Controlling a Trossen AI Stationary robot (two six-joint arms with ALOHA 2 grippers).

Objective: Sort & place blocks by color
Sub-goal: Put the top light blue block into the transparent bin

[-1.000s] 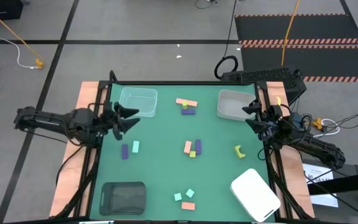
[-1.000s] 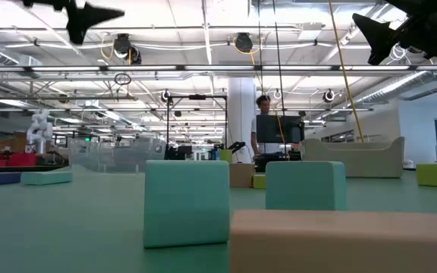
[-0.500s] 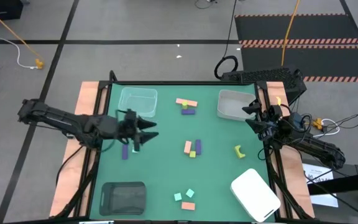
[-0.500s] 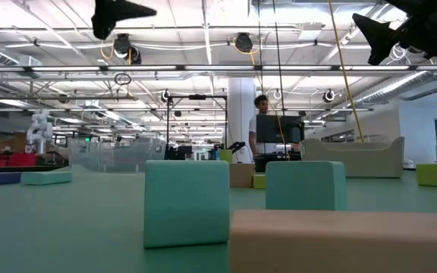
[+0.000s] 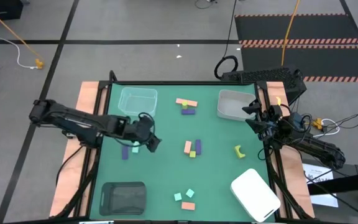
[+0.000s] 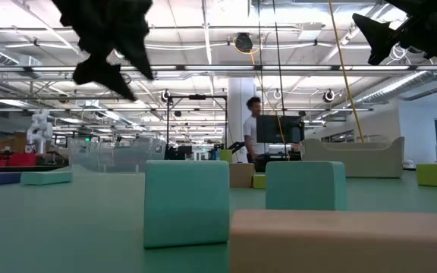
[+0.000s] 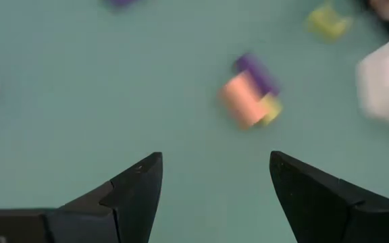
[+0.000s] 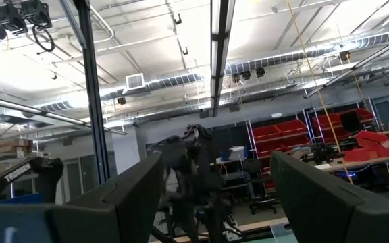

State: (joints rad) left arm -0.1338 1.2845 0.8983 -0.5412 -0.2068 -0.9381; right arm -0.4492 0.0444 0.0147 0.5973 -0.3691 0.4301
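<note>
Over the green mat's left half, the left gripper [image 5: 153, 144] hangs with fingers spread wide and empty, just beside the small teal block [image 5: 135, 147] and the purple bar [image 5: 125, 151], whose long axis runs toward the table's near edge. At centre, a salmon bar [image 5: 188, 147], another purple bar [image 5: 197, 145] and a yellow-green cube [image 5: 192, 154] lie touching, long axes parallel. The right gripper [image 5: 253, 116] waits beside the pale tray [image 5: 230, 104], fingers parted.

Matt green table mat [image 5: 166, 174], clear glossy plastic tray [image 5: 138, 101], smooth matt blocks [image 5: 191, 148]
</note>
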